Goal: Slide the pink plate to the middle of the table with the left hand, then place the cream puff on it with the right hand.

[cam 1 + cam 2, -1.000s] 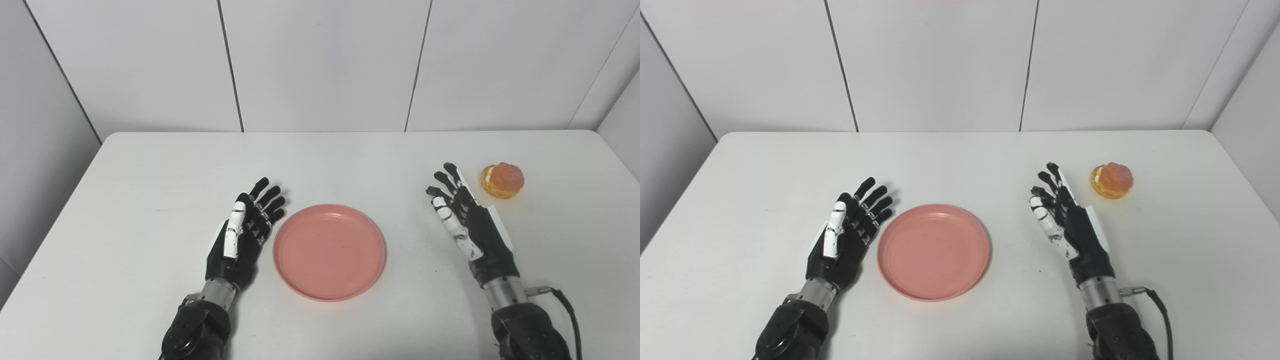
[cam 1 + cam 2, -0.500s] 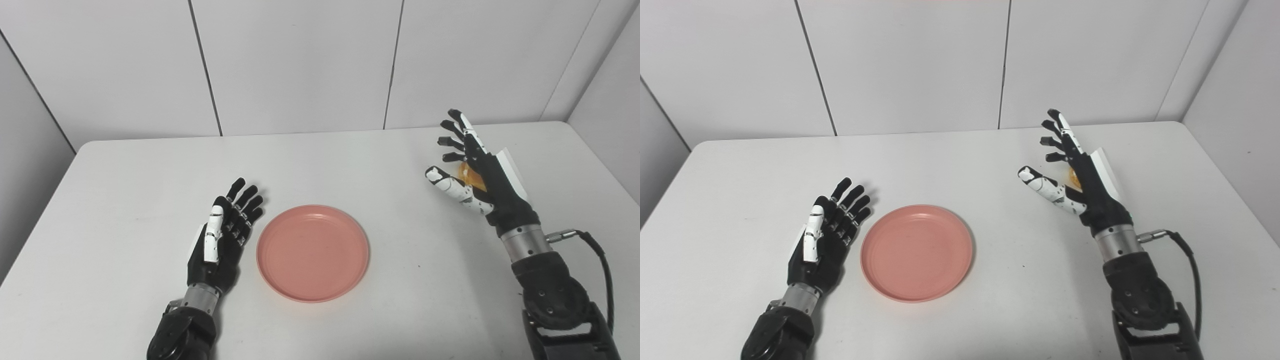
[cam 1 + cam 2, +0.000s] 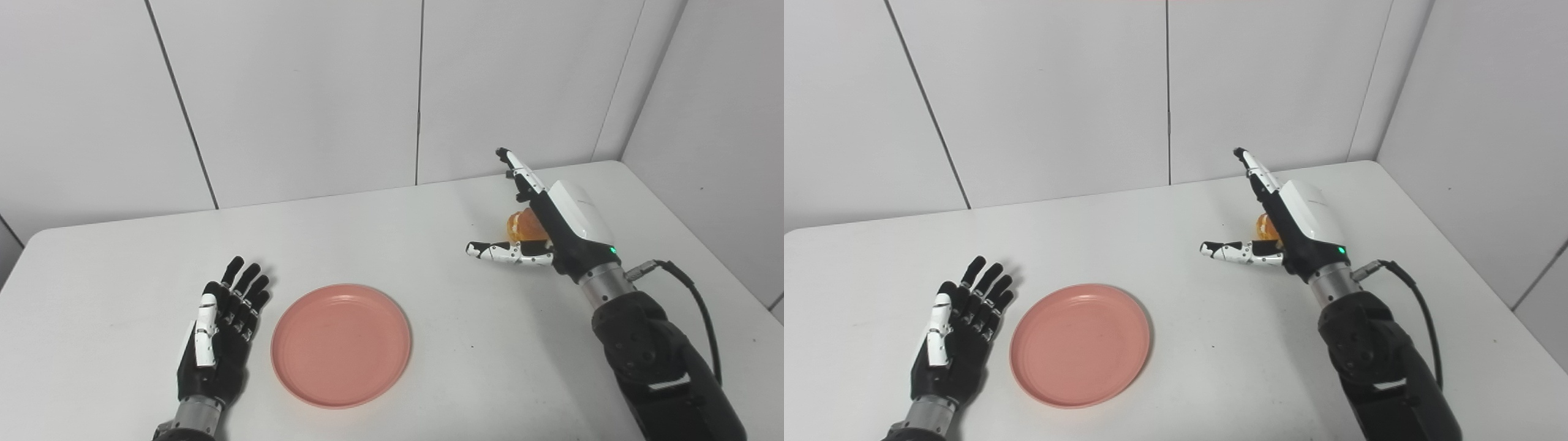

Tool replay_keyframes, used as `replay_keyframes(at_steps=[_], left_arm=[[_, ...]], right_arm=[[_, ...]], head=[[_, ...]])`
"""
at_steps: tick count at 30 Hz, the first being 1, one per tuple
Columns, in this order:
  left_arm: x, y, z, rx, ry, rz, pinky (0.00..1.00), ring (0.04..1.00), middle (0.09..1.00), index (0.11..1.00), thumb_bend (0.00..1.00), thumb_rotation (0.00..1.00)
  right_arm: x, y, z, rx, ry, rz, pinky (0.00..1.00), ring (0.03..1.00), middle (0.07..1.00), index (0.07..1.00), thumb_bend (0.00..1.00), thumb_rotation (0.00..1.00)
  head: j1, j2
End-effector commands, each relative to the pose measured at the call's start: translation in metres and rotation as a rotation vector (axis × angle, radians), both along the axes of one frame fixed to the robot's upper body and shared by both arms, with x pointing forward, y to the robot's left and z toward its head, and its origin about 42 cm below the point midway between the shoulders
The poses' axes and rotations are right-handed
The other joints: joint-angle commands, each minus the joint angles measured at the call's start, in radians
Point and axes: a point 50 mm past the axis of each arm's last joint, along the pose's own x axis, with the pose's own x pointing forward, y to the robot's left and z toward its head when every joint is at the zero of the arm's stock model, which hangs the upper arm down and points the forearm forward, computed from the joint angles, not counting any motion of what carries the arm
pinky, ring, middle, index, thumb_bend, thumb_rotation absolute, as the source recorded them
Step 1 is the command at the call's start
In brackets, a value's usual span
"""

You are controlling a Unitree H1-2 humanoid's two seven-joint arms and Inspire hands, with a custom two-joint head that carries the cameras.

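The pink plate lies empty on the white table, toward the front and left of centre. My left hand rests open just left of the plate, palm up and fingers spread, not touching its rim. My right hand is raised over the right side of the table, open, with fingers stretched up and the thumb pointing left. The orange cream puff shows only partly behind that palm, between thumb and fingers; whether the hand touches it is hidden.
The white table is bounded by pale wall panels at the back and on the right. A black cable trails from my right wrist along the right side.
The camera has swung, shifting the whole picture. My right hand rose and reached forward to the cream puff, turning its back toward me. The left hand and the plate stayed put.
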Motion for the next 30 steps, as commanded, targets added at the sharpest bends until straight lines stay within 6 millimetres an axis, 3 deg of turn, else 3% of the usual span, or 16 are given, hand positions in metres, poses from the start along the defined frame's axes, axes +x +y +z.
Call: replay_keyframes(at_steps=[1,13,30], left_arm=[[-0.026,0.009,-0.052,0.015,0.211,0.013,0.98,0.935,0.934,0.934,0.32,1.0],[-0.027,0.006,-0.051,0.021,0.203,0.006,0.98,0.937,0.937,0.936,0.33,1.0],[-0.027,0.01,-0.049,0.012,0.212,0.005,0.99,0.942,0.944,0.948,0.32,1.0]], right_arm=[[0.006,-0.006,0.026,-0.038,-0.085,-0.027,0.74,0.909,0.975,0.973,0.81,0.49],[0.029,-0.037,0.035,-0.203,-0.049,-0.167,0.74,0.913,0.97,0.956,0.84,0.48],[0.075,-0.051,0.021,-0.25,0.109,-0.207,0.76,0.923,0.988,0.968,0.88,0.53]], head=[[0.001,0.001],[0.001,0.001],[-0.007,0.019]])
